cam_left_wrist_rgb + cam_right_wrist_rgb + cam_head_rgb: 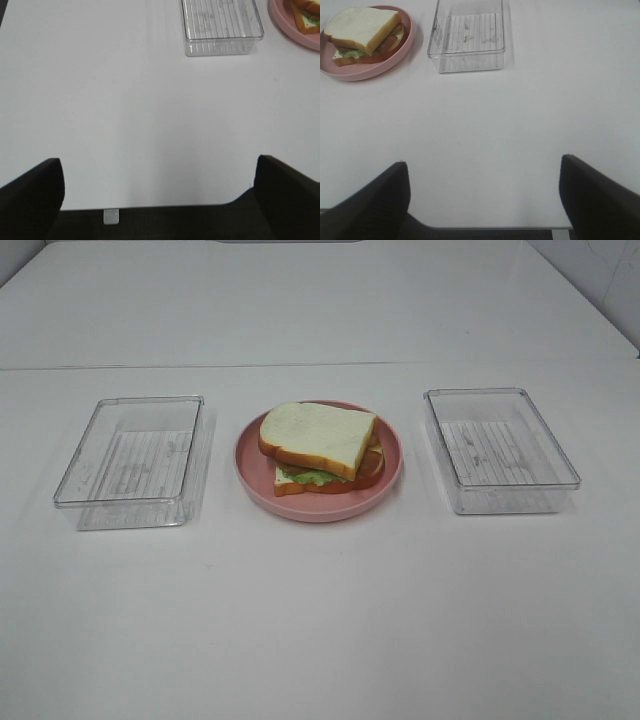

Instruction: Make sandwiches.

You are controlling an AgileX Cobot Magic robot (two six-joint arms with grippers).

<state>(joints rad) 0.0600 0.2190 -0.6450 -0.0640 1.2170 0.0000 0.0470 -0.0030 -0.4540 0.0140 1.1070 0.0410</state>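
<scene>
One sandwich (320,445) lies on the round pink plate (392,472) at the table's middle. It has white bread on top, with green lettuce and reddish filling showing at its edge. It also shows in the right wrist view (362,30) and partly in the left wrist view (306,15). Neither gripper shows in the exterior high view. My left gripper (160,200) is open and empty over the table's near edge, well short of the left tray. My right gripper (485,200) is open and empty, well short of the right tray.
A clear rectangular tray (130,515) stands left of the plate, with nothing in it, and shows in the left wrist view (222,46). A second such tray (510,502) stands right of the plate and shows in the right wrist view (470,62).
</scene>
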